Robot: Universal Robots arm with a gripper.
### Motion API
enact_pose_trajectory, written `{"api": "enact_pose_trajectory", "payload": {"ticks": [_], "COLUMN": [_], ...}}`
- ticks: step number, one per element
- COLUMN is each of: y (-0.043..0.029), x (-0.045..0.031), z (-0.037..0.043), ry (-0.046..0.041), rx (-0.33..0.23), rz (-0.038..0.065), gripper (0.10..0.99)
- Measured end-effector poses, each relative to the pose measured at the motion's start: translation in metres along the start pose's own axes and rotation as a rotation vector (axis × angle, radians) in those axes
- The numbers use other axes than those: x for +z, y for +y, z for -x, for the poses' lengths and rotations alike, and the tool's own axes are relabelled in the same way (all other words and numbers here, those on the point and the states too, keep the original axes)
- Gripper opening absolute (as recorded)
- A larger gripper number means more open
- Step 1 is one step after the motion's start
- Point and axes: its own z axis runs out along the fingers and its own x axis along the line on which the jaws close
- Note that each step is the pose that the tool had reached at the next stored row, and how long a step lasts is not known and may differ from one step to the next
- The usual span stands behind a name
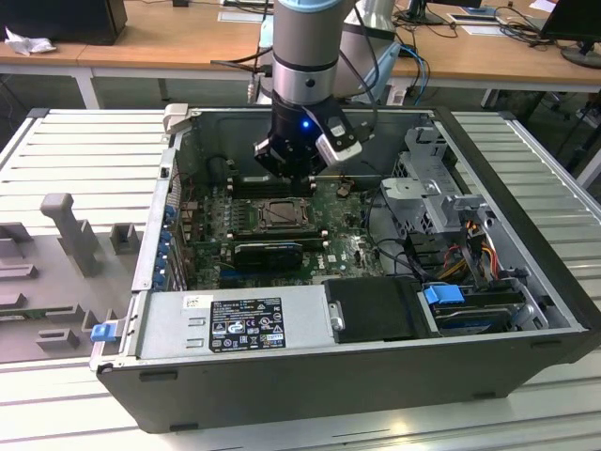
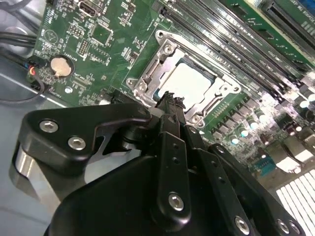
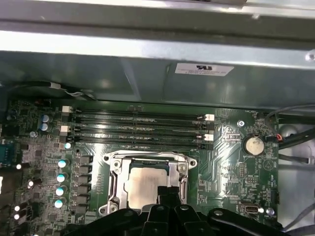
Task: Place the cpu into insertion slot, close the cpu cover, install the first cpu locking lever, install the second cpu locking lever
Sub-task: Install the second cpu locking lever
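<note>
Fingertips of the gripper [image 2: 170,101] look pinched together, holding nothing, right over the cpu [image 3: 147,189] lying in the slot [image 3: 114,169] with the cover [image 2: 162,59] framing it (levers unclear). Any skewed push could bend pins.

We see a ribbed pale metal worktop [image 1: 84,141]; beyond its far edge stand wooden desks [image 1: 169,42] with monitors [image 1: 573,23] and cables.
</note>
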Motion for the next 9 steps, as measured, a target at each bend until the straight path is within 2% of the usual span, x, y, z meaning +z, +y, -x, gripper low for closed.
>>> {"api": "enact_pose_trajectory", "payload": {"ticks": [2,9], "y": [0.0004,-0.0096], "x": [-0.0051,-0.0059], "z": [0.0001,-0.0004], "ry": [0.0,0.0], "rx": [0.0,0.0], "rz": [-0.001,-0.001], "gripper": [0.106,0.106]}}
